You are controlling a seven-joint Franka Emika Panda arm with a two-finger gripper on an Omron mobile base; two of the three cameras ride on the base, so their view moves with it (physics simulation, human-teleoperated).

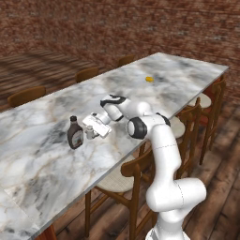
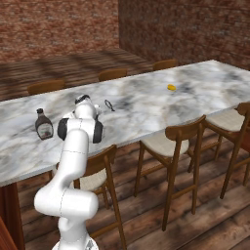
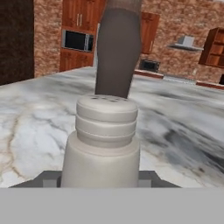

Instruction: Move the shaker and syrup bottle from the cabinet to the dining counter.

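Hand view: shaker (image 3: 105, 144) upright between the claw (image 1: 92, 131)'s fingers, gripped.

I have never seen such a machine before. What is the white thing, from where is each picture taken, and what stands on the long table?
The white thing is a robot arm with a two-finger gripper, all rendered in a simulated kitchen. Two pictures come from cameras on its base, behind it to the left and to the right. The third comes from a camera on the hand, looking along the gripper. The long table is a marble dining counter with wooden chairs beside it. On it stand a brown syrup bottle and, close beside it, a small pale shaker. The gripper is around the shaker, which stands on the counter. A small yellow object lies farther along; I cannot tell what it is.
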